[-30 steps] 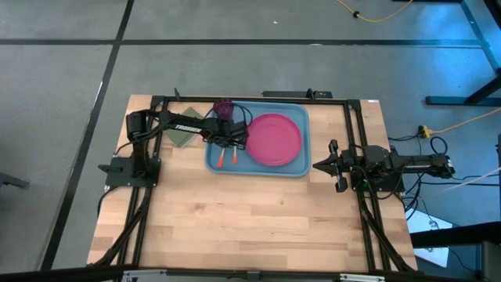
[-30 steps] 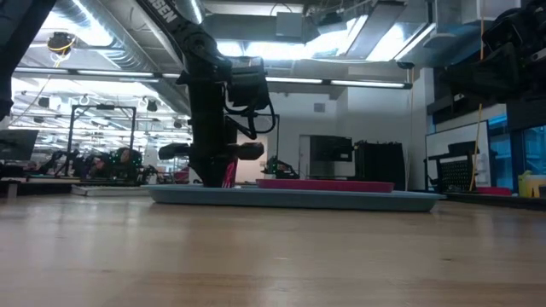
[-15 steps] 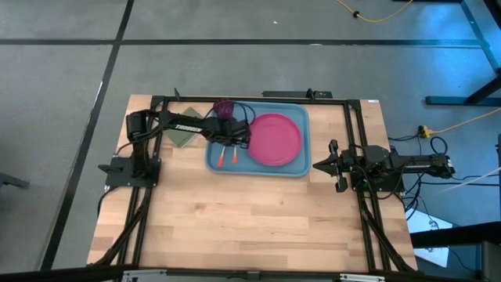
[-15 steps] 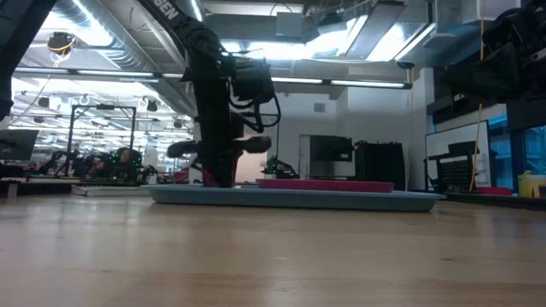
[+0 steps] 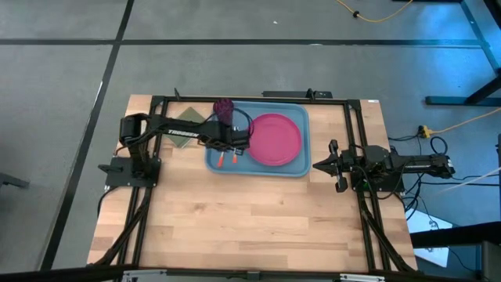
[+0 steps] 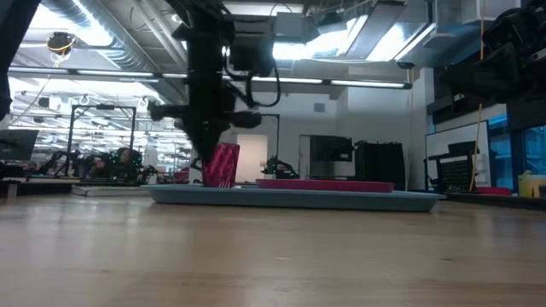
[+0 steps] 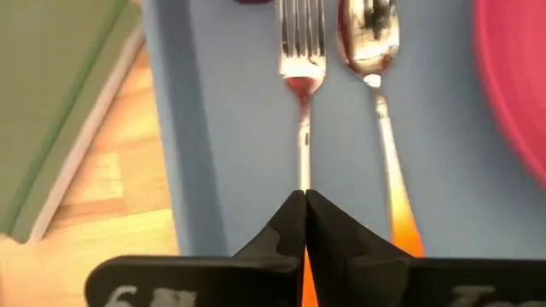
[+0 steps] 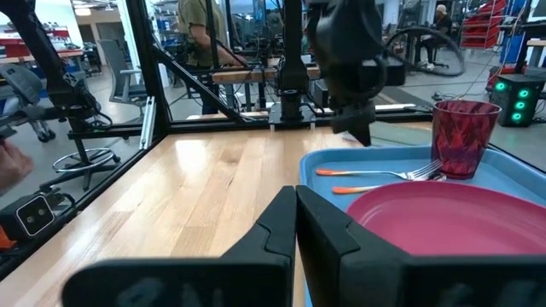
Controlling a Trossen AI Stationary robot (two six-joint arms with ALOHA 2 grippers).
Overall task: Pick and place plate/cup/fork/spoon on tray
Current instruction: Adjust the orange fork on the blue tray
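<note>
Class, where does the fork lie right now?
In the high view, the fork lies flat in the tray, on its left part, beside the spoon, with the plate to their right and the cup behind.

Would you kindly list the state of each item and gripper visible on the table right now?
plate: lying flat in the tray.
cup: upright in the tray.
fork: flat in the tray, beside the spoon.
spoon: flat in the tray.
tray: on the table, holding all four.
left gripper: shut, empty, above the fork.
right gripper: shut, empty, waiting at the table's right.
</note>
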